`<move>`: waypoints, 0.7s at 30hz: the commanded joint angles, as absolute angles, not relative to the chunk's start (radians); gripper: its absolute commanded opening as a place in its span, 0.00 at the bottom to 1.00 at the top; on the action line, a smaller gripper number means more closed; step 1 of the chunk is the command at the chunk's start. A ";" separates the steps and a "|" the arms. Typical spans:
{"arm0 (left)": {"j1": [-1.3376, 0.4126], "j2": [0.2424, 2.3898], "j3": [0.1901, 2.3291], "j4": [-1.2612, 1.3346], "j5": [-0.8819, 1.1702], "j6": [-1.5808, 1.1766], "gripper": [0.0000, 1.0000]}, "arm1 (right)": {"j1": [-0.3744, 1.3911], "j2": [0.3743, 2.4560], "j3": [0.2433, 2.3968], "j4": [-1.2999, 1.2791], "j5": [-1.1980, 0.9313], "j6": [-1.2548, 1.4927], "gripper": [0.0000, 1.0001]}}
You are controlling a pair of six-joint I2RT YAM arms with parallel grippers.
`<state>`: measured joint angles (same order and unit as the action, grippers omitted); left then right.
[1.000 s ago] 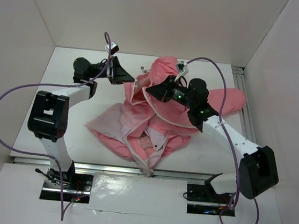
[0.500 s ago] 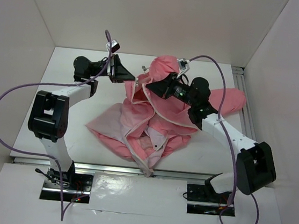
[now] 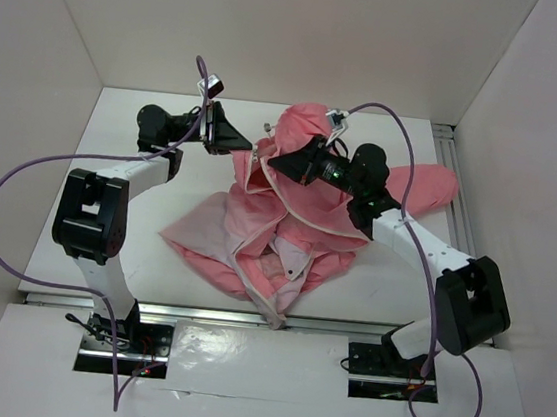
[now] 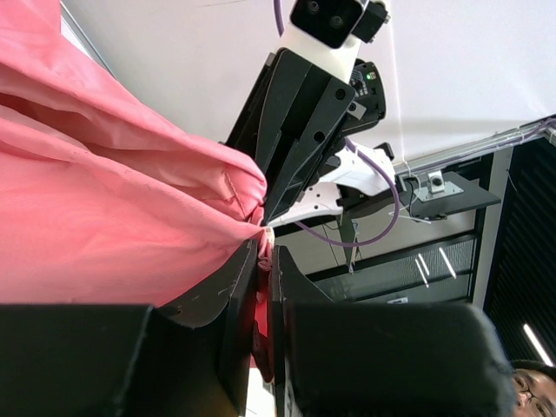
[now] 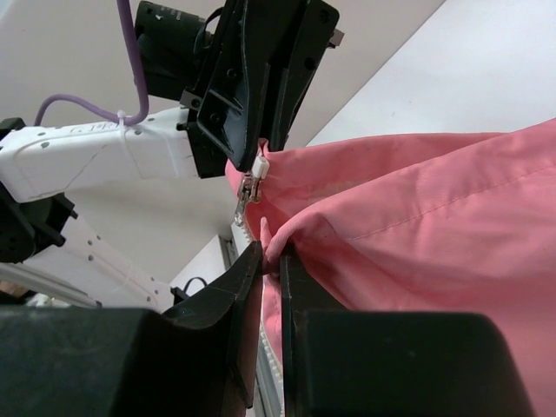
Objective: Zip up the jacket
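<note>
The salmon-pink jacket lies crumpled mid-table, its pale lining turned out at the left. My left gripper is shut on the jacket's edge at the back left and pinches a fold of fabric. My right gripper faces it from the right, shut on another fold right beside it. In the right wrist view the metal zipper slider hangs at the fabric edge just beyond my fingers, with zipper teeth running below. The two grippers nearly touch.
White walls enclose the table on three sides. A metal rail runs along the right side and another along the near edge. A jacket sleeve stretches toward the right rail. Purple cables loop from both arms.
My right gripper has turned slightly but barely moved while holding the jacket. The left arm has stayed put.
</note>
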<state>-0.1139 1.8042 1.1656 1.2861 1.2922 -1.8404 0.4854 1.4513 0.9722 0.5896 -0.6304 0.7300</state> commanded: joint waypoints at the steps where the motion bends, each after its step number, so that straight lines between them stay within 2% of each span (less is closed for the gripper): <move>1: -0.118 1.793 1.195 1.841 1.301 -1.853 0.00 | 0.480 1.459 1.003 0.704 -0.670 0.747 0.00; 21: -0.118 1.793 1.195 1.841 1.301 -1.853 0.00 | 0.480 1.499 1.022 0.765 -0.680 0.793 0.00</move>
